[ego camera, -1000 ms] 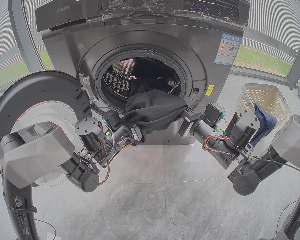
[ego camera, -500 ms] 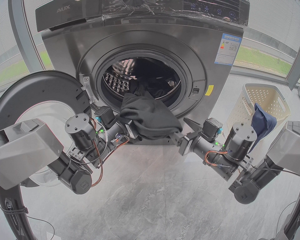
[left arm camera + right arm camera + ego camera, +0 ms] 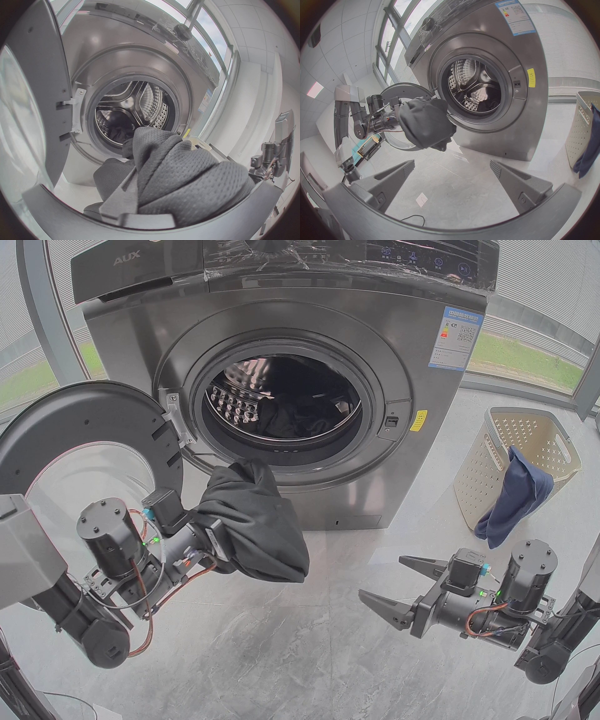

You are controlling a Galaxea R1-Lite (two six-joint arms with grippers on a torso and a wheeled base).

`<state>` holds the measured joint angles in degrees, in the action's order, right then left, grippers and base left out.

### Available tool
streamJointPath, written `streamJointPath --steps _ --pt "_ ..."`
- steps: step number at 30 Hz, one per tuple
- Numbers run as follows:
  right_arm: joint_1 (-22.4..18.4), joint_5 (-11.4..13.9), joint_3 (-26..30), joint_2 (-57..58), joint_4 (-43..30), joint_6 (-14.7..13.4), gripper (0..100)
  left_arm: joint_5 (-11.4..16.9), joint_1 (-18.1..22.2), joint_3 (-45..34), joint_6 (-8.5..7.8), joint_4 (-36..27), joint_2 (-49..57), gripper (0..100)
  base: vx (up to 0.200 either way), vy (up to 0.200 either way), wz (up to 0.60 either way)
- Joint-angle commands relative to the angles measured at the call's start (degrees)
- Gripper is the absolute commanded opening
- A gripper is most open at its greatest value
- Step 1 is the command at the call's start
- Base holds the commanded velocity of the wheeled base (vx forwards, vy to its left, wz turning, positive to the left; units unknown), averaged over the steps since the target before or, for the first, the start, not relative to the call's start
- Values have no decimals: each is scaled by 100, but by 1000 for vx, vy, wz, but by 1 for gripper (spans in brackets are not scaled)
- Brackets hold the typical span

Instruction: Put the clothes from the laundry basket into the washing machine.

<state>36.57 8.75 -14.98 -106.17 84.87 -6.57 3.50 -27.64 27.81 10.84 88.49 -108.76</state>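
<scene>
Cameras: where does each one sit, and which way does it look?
Head view: on the head, looking down at the washing machine; both arms show.
Left wrist view: left wrist, facing the drum over the left claw gripping the black garment.
Right wrist view: right wrist, facing the machine past its open right claw.
All share the drum and garment.

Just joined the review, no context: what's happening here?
The left gripper holds a black garment just outside the washing machine, below the mouth of its drum; the garment is not inside yet. Dark clothes already lie in the drum. The right gripper is open and empty, low over the floor. A blue garment hangs over the laundry basket rim.
</scene>
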Motion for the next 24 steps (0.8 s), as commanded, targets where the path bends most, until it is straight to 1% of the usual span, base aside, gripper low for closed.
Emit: streamJointPath --steps 1,3,5,6,10,11,17,22,24 --pt "-643 56 -224 254 3 -28 100 54 -154 -935 182 -7 866 0 0 0 0" --pt "-713 -93 -251 254 3 -20 100 134 -216 -1058 147 10 874 0 0 0 0" --pt "-730 -163 -251 263 3 -11 100 151 -277 -1076 138 1 866 0 0 0 0" --pt "-774 -260 -286 263 -6 -11 100 160 -383 -1155 147 10 857 0 0 0 0" --pt "-889 -357 -312 263 -6 24 100 169 -409 -1269 138 10 857 0 0 0 0" --pt "-994 -401 -365 254 3 33 100 186 -418 -1295 120 10 866 0 0 0 0" --pt "-959 -445 -391 237 3 33 100 186 -427 -1339 129 10 848 0 0 0 0" --pt "-941 -445 -365 211 3 33 100 177 -453 -1374 94 10 831 0 0 0 0" --pt "-915 -445 -339 158 3 24 100 177 -444 -1330 59 10 831 0 200 0 0"
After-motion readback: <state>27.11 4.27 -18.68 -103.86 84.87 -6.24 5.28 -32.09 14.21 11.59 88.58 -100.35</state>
